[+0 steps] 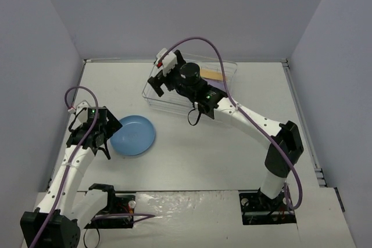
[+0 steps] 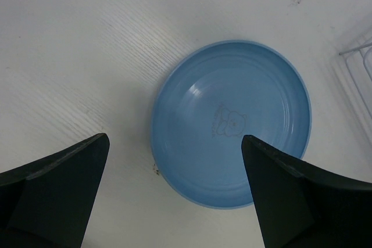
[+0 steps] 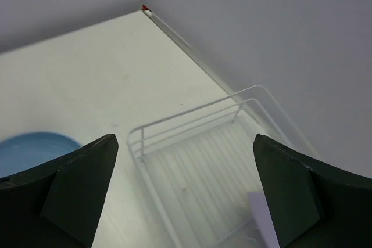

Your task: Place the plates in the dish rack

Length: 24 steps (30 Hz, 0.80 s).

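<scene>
The light blue plate (image 1: 132,135) lies flat on the table at the left; it also shows in the left wrist view (image 2: 232,123) and the right wrist view (image 3: 32,150). My left gripper (image 1: 102,137) (image 2: 174,143) is open and empty, hovering over the plate's left rim. The wire dish rack (image 1: 152,99) (image 3: 192,118) stands at the back centre. My right gripper (image 1: 160,85) (image 3: 186,140) is open and empty above the rack's left half. A yellow-orange plate (image 1: 212,75) stands in the rack's right side. A lavender plate edge (image 3: 261,218) stands in the rack.
Grey walls close in the table on the left, back and right. The rack's corner (image 2: 357,50) shows at the right edge of the left wrist view. The right arm (image 1: 250,121) stretches diagonally across the table's right half.
</scene>
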Available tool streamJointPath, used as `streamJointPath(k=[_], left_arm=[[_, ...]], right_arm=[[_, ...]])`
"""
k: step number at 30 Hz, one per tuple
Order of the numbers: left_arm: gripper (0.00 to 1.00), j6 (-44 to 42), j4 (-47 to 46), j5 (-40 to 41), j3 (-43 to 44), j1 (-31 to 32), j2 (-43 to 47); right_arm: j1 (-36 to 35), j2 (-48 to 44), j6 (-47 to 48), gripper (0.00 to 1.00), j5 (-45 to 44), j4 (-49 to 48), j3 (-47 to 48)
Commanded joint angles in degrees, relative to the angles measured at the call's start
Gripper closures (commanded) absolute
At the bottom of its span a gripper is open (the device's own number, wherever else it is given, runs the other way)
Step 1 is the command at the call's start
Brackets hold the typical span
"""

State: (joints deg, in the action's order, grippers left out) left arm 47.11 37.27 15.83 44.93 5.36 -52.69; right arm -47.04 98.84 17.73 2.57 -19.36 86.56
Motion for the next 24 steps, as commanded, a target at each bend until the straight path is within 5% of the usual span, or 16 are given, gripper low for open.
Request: streamJointPath(k=[1,10,24], left_arm=[[0.03,1.00,0.80,2.88,2.28,-0.60,5.04],[0.03,-2.99,-2.81,1.57,3.24,-0.52,8.74],[0.03,-4.05,-5.53,1.40,2.27,-0.61,7.16]], right_arm=[[0.12,-1.24,-36.55,0.00,0.10,-2.01,-1.04],[-7.37,2.51,-50.86,0.00,-6.09,-5.59,-14.92],[-10.88,20.43,-57.19,0.04,-19.35,-1.82,-6.32]])
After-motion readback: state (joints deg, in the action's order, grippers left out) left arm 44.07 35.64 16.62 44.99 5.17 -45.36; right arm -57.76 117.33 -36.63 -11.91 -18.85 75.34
